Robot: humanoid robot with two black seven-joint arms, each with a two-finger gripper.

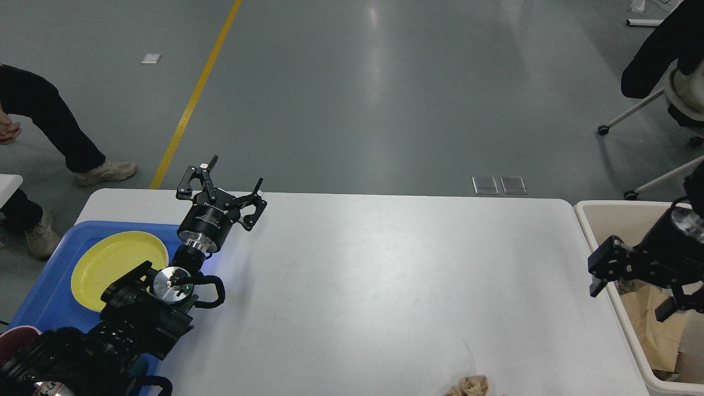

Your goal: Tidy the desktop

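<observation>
The white desktop [385,275] fills the middle of the head view. A crumpled brown paper wad [467,386] lies at its near edge, partly cut off by the frame. My left gripper [235,171] hovers open and empty over the table's far left edge, beside the blue tray. Far to the right, my right gripper [630,300] is open over the left wall of the beige bin [591,220], and I see nothing between its fingers.
A blue tray [49,286] at the left holds a yellow plate [118,264], with a dark red item [14,338] at its near corner. Brown paper [654,324] lies in the bin. A person's legs [55,132] stand at the far left, and a chair [660,93] at the far right.
</observation>
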